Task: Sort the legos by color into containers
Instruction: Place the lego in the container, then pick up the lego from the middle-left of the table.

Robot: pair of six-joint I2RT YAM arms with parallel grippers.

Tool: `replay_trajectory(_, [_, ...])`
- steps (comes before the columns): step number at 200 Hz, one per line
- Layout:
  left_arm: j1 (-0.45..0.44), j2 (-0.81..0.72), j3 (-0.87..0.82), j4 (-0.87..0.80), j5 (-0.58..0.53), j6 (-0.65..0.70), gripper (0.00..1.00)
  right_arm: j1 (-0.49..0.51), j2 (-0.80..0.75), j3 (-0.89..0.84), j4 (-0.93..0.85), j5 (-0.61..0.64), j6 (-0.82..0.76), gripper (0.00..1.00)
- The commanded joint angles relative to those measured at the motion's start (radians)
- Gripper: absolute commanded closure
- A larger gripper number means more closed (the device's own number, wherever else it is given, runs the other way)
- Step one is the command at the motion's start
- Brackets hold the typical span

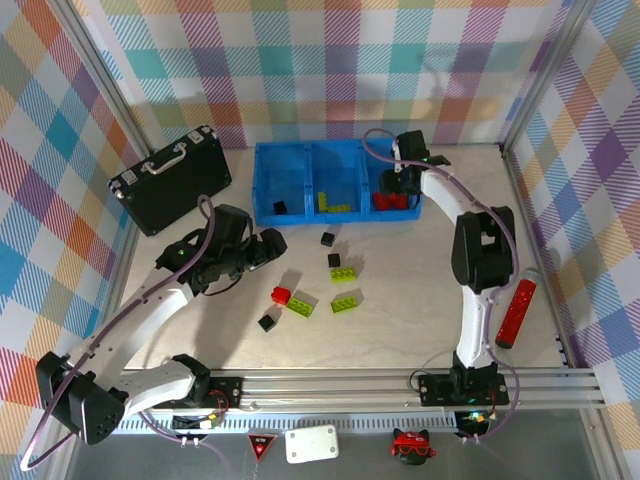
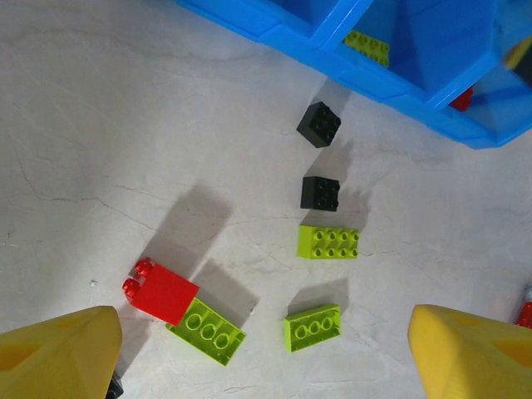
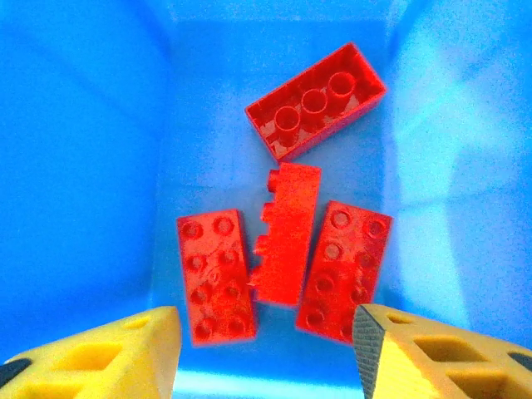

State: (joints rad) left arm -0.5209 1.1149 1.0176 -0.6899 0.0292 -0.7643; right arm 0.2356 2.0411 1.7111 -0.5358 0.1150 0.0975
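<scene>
While the right gripper hung spread over four red bricks in the tray's right-end compartment | step — drop looked done | left gripper spread above table-middle bricks — next: pinch the red one.

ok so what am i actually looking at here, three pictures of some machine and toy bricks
It is one scene shot by three cameras. The overhead picture shows two robot arms bolted at the near edge of a table: the left arm and the right arm. The other two pictures come from small cameras on each wrist, so the yellow shapes at their bottom edges are that arm's own jaws.

On the table are a blue tray with three compartments, a black case, and loose toy bricks: a red brick, lime-green and black ones.

The left gripper hangs open above the loose bricks, holding nothing. The right gripper is over the tray's right compartment, where four red bricks lie; its jaws stand apart, gripping nothing.
</scene>
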Motion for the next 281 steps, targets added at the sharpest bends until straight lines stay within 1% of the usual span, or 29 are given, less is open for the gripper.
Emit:
replay_trajectory(1, [0.008,0.03,-0.006,-0.027,0.011,0.05,0.13,0.002,-0.128,-0.059,0.009,-0.029,0.036,0.41])
replay_trajectory(34, [0.003,0.111,0.021,-0.067,0.001,0.097,0.16,0.013,-0.267,-0.173,-0.002,-0.106,0.085,0.41])
replay_trajectory(63, [-0.02,0.207,0.057,-0.146,-0.065,0.135,0.18,0.043,-0.388,-0.29,-0.01,-0.178,0.137,0.42])
replay_trajectory(88, [-0.046,0.266,0.051,-0.172,-0.105,0.155,0.18,0.076,-0.481,-0.391,-0.004,-0.234,0.182,0.42])
replay_trajectory(109, [-0.072,0.293,0.02,-0.144,-0.072,0.198,0.17,0.103,-0.549,-0.467,0.0,-0.252,0.221,0.42])
replay_trajectory(128, [-0.09,0.321,0.011,-0.135,0.012,0.289,0.15,0.115,-0.603,-0.533,0.007,-0.262,0.244,0.43])
replay_trajectory(139, [-0.104,0.343,0.023,-0.168,0.021,0.351,0.14,0.119,-0.631,-0.565,0.008,-0.264,0.253,0.43])
replay_trajectory(159, [-0.11,0.38,0.032,-0.208,0.049,0.471,0.14,0.12,-0.663,-0.611,0.01,-0.267,0.256,0.43])
replay_trajectory(175, [-0.112,0.423,0.066,-0.253,0.036,0.55,0.17,0.12,-0.681,-0.634,0.002,-0.265,0.256,0.43])
replay_trajectory(187, [-0.113,0.445,0.088,-0.271,0.015,0.583,0.17,0.12,-0.696,-0.649,-0.002,-0.262,0.258,0.43])
replay_trajectory(199, [-0.113,0.469,0.108,-0.269,-0.003,0.599,0.19,0.12,-0.713,-0.662,-0.003,-0.259,0.261,0.43])
replay_trajectory(222, [-0.113,0.533,0.135,-0.249,0.018,0.623,0.22,0.12,-0.74,-0.687,0.0,-0.254,0.274,0.43])
replay_trajectory(241, [-0.114,0.578,0.147,-0.247,0.008,0.63,0.24,0.121,-0.753,-0.69,-0.008,-0.254,0.281,0.44])
replay_trajectory(281, [-0.112,0.621,0.151,-0.234,-0.004,0.632,0.27,0.121,-0.784,-0.693,-0.02,-0.25,0.282,0.45])
